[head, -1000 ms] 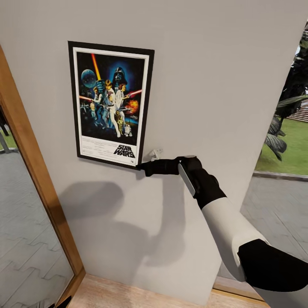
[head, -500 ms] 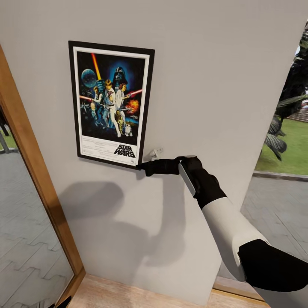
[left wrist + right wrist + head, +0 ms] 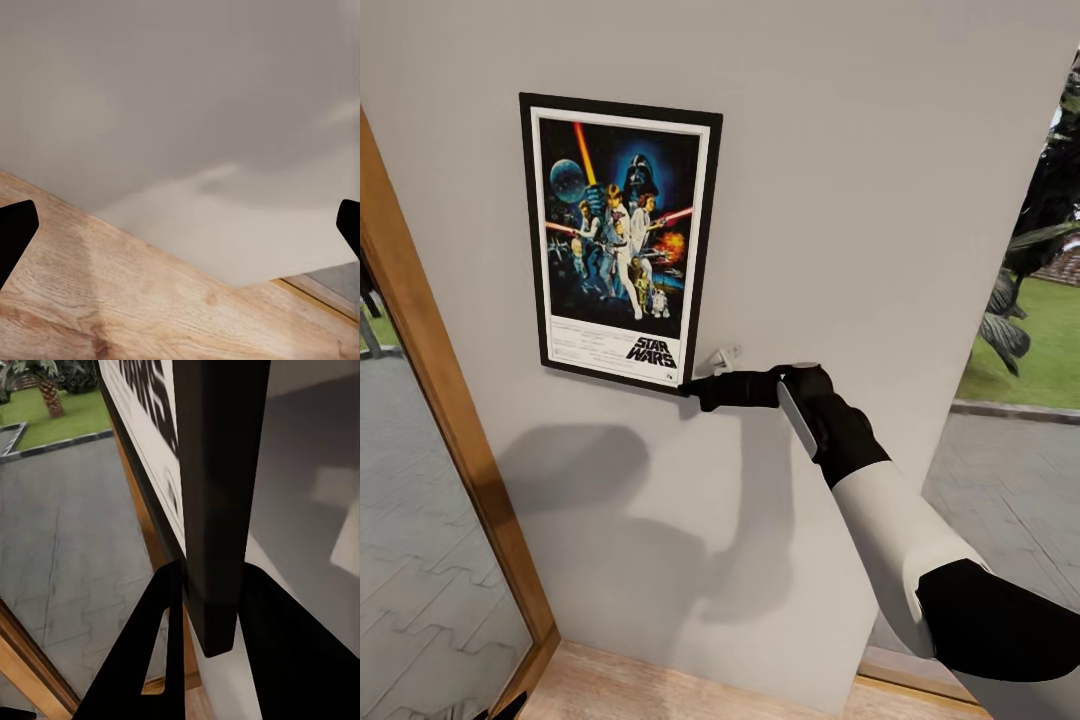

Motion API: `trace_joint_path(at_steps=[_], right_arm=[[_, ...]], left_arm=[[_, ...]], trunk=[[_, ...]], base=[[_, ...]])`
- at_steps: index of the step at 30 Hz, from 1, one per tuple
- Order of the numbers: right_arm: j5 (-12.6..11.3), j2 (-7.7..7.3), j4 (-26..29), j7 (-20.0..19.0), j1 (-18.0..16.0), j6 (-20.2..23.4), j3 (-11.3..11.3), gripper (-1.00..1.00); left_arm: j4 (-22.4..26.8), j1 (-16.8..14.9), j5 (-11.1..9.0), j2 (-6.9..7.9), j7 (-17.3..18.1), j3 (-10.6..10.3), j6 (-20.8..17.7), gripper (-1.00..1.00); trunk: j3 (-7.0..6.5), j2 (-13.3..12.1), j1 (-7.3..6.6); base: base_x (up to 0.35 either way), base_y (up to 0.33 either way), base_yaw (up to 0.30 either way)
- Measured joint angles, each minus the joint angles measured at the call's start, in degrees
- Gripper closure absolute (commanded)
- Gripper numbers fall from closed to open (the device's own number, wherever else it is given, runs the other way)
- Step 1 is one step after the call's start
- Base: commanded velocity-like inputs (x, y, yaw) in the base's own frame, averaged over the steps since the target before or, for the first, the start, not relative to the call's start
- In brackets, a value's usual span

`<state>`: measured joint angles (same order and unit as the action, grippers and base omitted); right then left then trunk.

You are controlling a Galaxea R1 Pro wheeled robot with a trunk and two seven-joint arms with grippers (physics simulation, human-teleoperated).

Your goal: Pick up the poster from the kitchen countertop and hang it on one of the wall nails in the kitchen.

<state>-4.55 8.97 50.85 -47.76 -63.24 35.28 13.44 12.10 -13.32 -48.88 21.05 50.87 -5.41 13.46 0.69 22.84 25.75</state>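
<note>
The Star Wars poster (image 3: 618, 235) stands upright and flat against the pale grey wall (image 3: 880, 180). My right gripper (image 3: 688, 388) is shut on its lower right corner. In the right wrist view the black frame edge (image 3: 217, 510) runs between the two dark fingers (image 3: 161, 615) of the right gripper (image 3: 211, 581). My left gripper (image 3: 180, 229) is open and holds nothing, pointing at the foot of the wall and the wood floor (image 3: 112, 300). No nail head shows on the wall. The kitchen countertop is out of view.
A wood-framed glass wall (image 3: 430, 400) stands close to the poster's left. Another glass pane (image 3: 1020, 450) lies to the right, with paving and plants outside. A small white fitting (image 3: 725, 355) sits on the wall just above my right gripper. Light wood floor (image 3: 660, 690) lies below.
The poster has crept up the wall by a hair. My right arm has hardly moved.
</note>
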Motion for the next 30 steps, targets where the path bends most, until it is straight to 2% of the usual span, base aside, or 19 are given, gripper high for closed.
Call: trace_joint_path(at_steps=[14, 19, 20, 21, 24, 30], right_arm=[[0.04, -0.06, 0.03, 0.0, 0.0, 0.0, 0.0, 1.0], [-0.99, 0.07, 0.42, 0.61, 0.31, 1.36, 0.03, 1.0], [2.18, -2.01, 2.27, 0.69, 0.08, 2.83, 5.34, 1.0], [1.85, -4.03, 2.1, -1.47, 0.27, 2.64, 5.66, 1.0], [1.19, -3.28, 1.56, -0.23, 0.29, 2.17, 6.37, 1.0], [-0.21, -3.65, 1.81, 0.73, 0.3, 2.21, 7.45, 1.0]], left_arm=[[0.0, 0.0, 0.0, 0.0, 0.0, 0.0, 0.0, -1.0], [0.12, 0.16, 0.02, 0.07, 0.02, 0.12, 0.17, -1.0], [0.12, 0.17, 0.03, 0.08, 0.02, 0.14, 0.17, -1.0], [0.13, 0.18, 0.02, 0.08, 0.01, 0.14, 0.17, -1.0], [0.14, 0.18, 0.01, 0.08, 0.01, 0.13, 0.16, -1.0], [0.13, 0.18, 0.01, 0.08, 0.01, 0.13, 0.16, -1.0]], trunk=[[0.0, 0.0, 0.0], [0.0, 0.0, 0.0], [-0.01, 0.04, -0.01], [-0.02, 0.06, -0.02], [-0.01, 0.03, -0.01], [-0.02, 0.04, -0.01]], base=[[0.0, 0.0, 0.0], [0.0, 0.0, 0.0], [0.0, 0.0, 0.0], [0.0, 0.0, 0.0], [0.0, 0.0, 0.0], [0.0, 0.0, 0.0]])
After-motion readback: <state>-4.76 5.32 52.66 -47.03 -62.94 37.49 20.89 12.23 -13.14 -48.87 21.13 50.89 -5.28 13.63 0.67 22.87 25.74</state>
